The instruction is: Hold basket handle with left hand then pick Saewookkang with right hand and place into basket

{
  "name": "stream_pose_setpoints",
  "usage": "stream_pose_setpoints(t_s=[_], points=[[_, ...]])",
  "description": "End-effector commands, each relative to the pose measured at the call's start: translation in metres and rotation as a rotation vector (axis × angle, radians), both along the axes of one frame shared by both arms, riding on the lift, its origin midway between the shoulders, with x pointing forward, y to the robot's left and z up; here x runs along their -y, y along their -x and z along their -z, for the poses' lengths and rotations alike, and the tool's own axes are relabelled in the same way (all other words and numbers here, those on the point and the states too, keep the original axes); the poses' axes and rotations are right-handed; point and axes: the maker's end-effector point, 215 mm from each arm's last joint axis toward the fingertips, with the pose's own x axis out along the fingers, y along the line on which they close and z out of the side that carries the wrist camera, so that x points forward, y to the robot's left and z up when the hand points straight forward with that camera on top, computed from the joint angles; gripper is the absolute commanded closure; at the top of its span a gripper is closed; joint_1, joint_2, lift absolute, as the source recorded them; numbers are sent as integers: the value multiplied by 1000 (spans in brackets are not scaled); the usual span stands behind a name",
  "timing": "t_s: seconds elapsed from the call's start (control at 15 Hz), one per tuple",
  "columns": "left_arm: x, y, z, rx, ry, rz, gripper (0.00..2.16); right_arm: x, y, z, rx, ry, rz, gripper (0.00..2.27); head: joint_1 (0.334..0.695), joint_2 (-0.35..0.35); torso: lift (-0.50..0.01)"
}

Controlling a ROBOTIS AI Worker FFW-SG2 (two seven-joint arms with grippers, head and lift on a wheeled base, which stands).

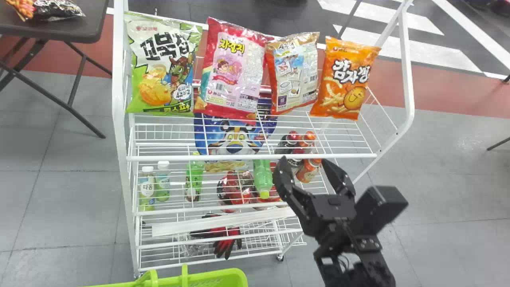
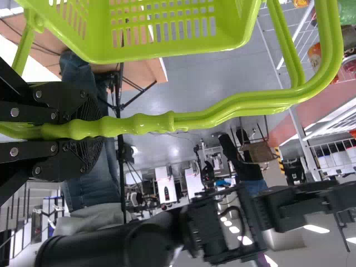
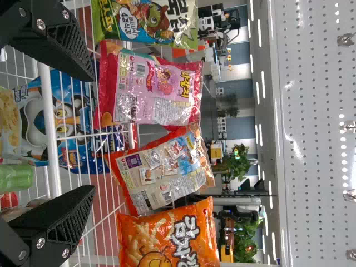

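And here we are at the white wire rack point(image 1: 247, 157), with Saewookkang point(image 1: 295, 75), the gold-and-orange bag by my judgement, standing slightly askew on its top tier, back panel facing the robot, squeezed between the pink snack bag point(image 1: 235, 75) and the orange potato snack bag point(image 1: 346, 79). Upright like that, it offers its broad face, though the close neighbours leave little finger room at either side. In front of the rack, the right gripper point(image 1: 305, 159) is empty, its two fingers spread wide, presumably to straddle the bag, and from the right wrist view the target lies ahead between them. Down in front of the rack, towards its left side, is the lime-green basket point(image 1: 233, 276), and the left gripper point(image 2: 92, 130) has its fingers clamped around the ribbed grip of the basket handle point(image 2: 222, 111), surely to keep the opening steady for the drop. The pick looks to be the step in hand, nothing gripped yet on the right. What it calls for now is a level, centred approach; come in off line and a fingertip could shove the bag back or drag a neighbour along, and a hard pinch might crumple that soft film.
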Motion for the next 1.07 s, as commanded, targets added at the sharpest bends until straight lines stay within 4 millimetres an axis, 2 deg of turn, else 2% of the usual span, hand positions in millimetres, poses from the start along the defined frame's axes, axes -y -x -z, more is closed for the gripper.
stream_pose_setpoints(t_s=[0.0,0.27,0.4,0.73,1.0], points=[[-3,4,2,-6,-2,-7,1774,6,-34,1,5,8,7,127,695,-350,-19],[-8,5,4,-9,-12,-19,1774,32,-109,-4,21,53,25,127,695,-350,-19],[-9,5,7,-11,-18,-21,1774,48,-139,-6,8,74,40,127,695,-350,-19],[-17,-1,12,-11,-32,-37,1774,82,-206,2,-30,85,63,127,695,-350,-19],[-17,-2,16,-20,-33,-42,1774,90,-249,2,-52,71,45,127,695,-350,-19]])
